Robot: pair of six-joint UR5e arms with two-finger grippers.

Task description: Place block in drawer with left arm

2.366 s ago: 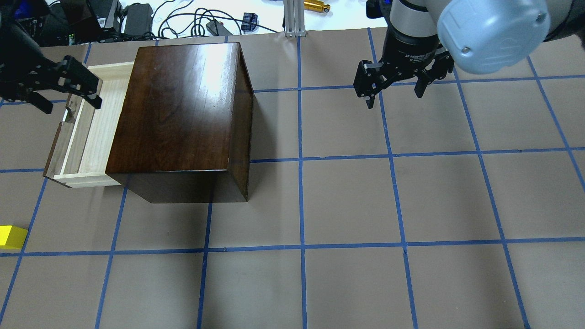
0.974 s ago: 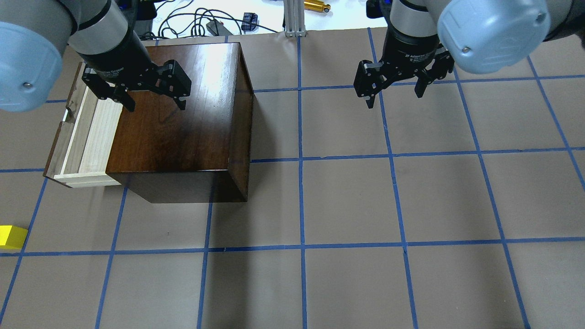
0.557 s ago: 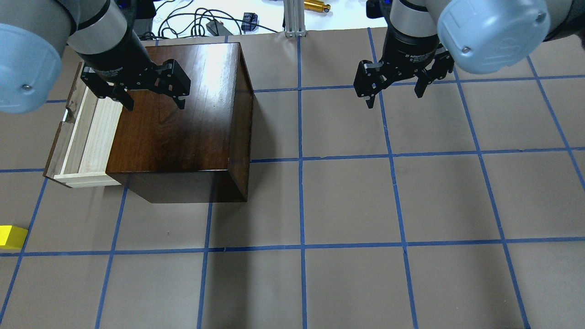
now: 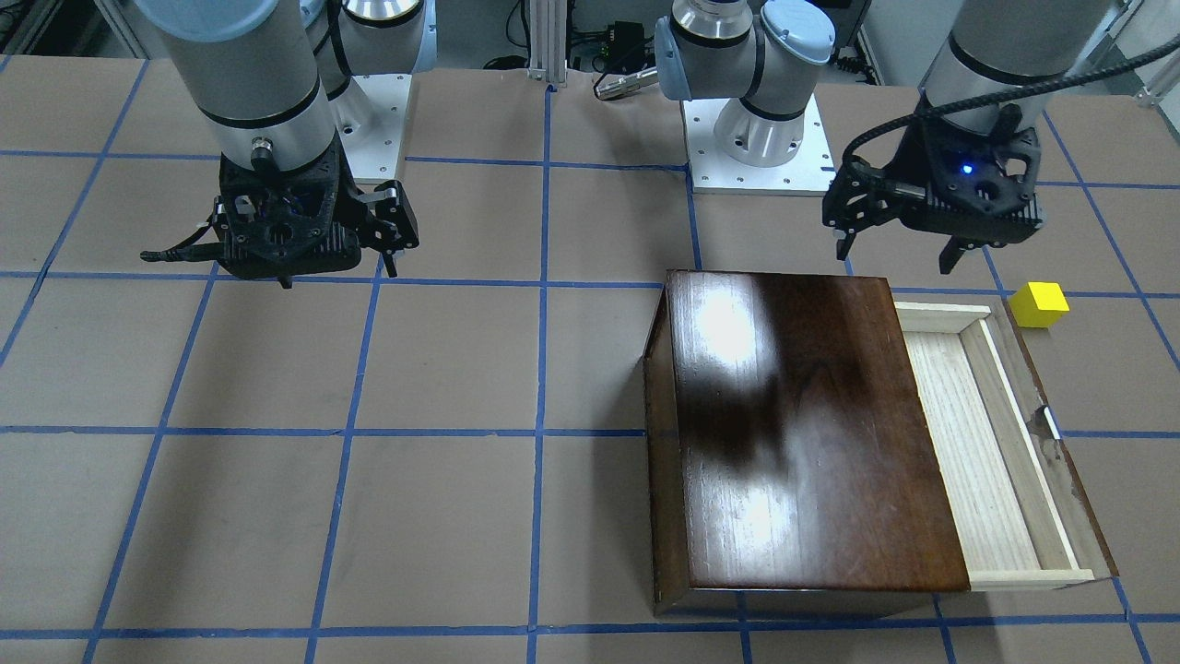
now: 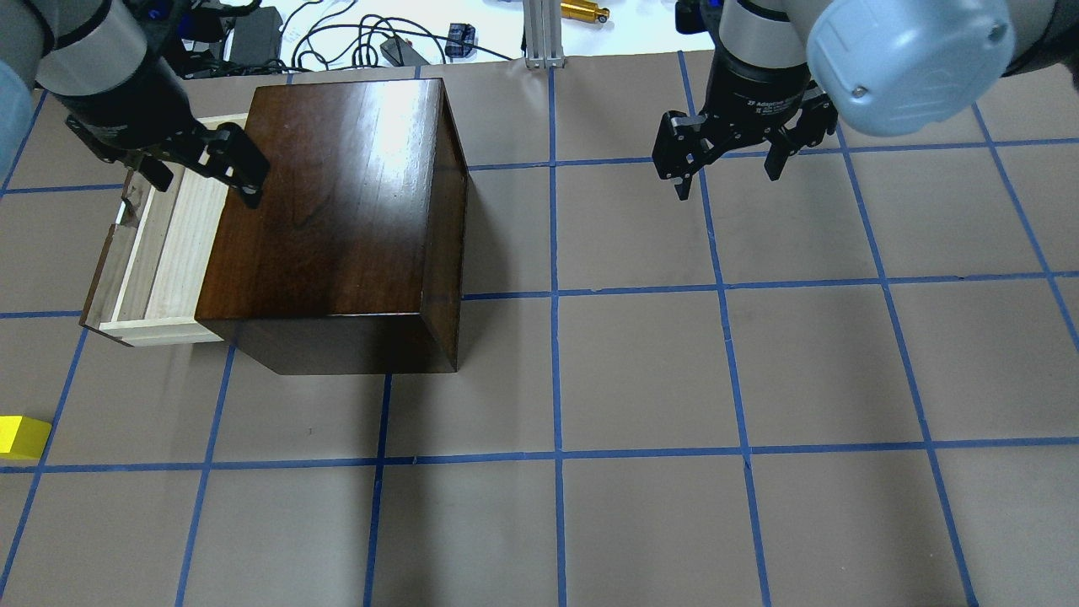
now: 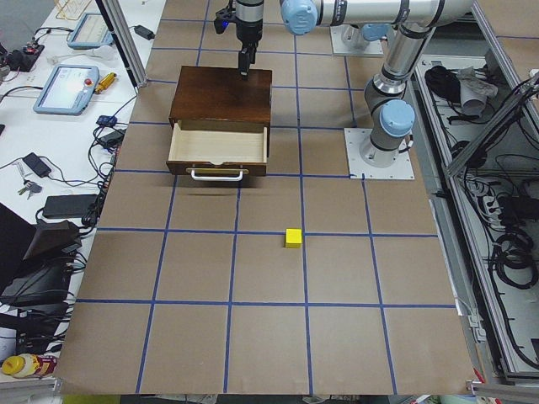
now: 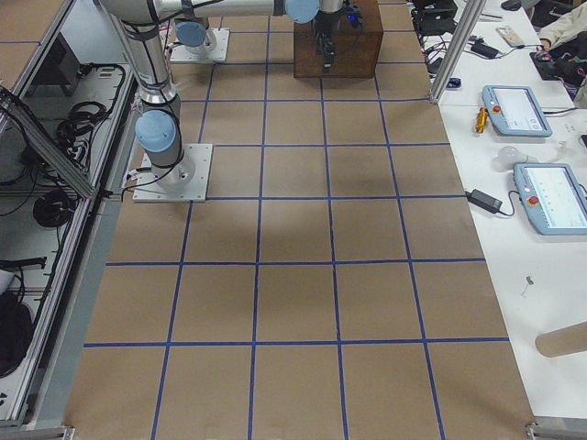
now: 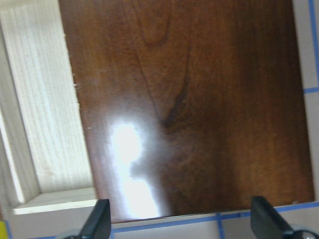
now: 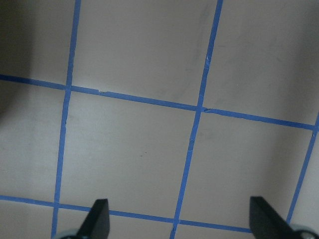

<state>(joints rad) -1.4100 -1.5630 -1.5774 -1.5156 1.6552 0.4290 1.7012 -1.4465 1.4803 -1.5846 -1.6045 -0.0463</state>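
Observation:
The yellow block (image 4: 1039,304) (image 5: 21,437) (image 6: 293,238) lies on the brown table paper, apart from the box on the robot's near side of the drawer. The drawer (image 4: 977,443) (image 5: 164,244) (image 8: 45,99) stands pulled out of the dark-brown wooden box (image 4: 802,433) (image 5: 337,194), with nothing in it. My left gripper (image 5: 205,181) (image 4: 896,256) (image 8: 182,224) hangs open and holds nothing, above the line where the drawer meets the box, at the far end. My right gripper (image 5: 725,179) (image 9: 180,221) hangs open over bare paper, well to the right.
Blue tape lines (image 5: 554,295) divide the table paper into squares. Cables and small devices (image 5: 371,38) lie beyond the far edge, next to an aluminium post (image 5: 539,34). Tablets and tools sit on a white side bench (image 7: 523,119).
The left gripper has shifted left, from above the box top to above the seam between drawer and box. Block, drawer and right arm have not moved.

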